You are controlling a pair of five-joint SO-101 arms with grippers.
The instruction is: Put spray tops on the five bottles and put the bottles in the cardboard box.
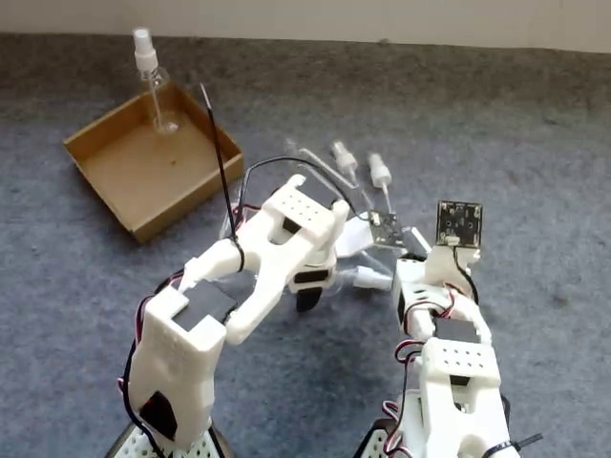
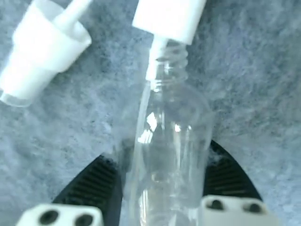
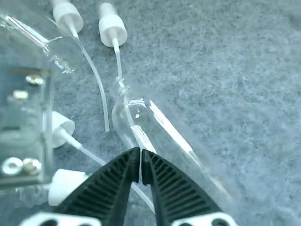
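Black fingers (image 2: 101,183) of the left gripper (image 2: 164,157) pinch a clear bottle (image 2: 171,136), a spray top (image 2: 169,19) at its neck. Right gripper (image 3: 140,162) is pressed together over grey carpet (image 3: 235,70). Another capped bottle (image 1: 158,95) stands in the cardboard box (image 1: 115,181)

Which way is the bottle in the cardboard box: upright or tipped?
Upright: the bottle stands on its base near the cardboard box's far corner, spray top on, uppermost.
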